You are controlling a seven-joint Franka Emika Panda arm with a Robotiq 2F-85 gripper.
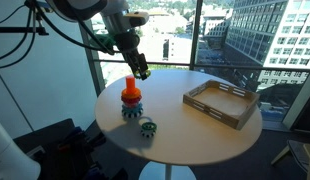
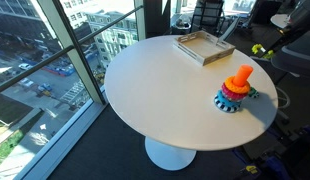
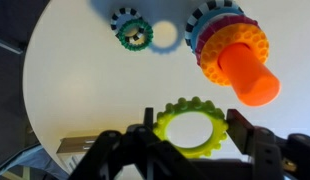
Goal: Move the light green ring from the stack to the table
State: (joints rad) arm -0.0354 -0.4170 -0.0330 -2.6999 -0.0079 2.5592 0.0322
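The light green ring [image 3: 195, 107] is clamped by its rim in the tool [image 3: 194, 126], clear of the stack [image 3: 233, 50]; it is not yet set down on the desk [image 3: 85, 90].

Stack [image 1: 131, 98] on table [image 1: 185, 125], loose ring [image 1: 147, 127] just beside it, tray [image 1: 210, 110] well apart

Beyond the gripper [image 1: 141, 72], floor-to-ceiling windows [image 1: 220, 35] with dark frames let in bright daylight and show high-rise buildings [image 1: 287, 40]; well below it lies dark grey carpet [image 2: 85, 150], and a dark office chair [image 2: 207, 14] stands near it
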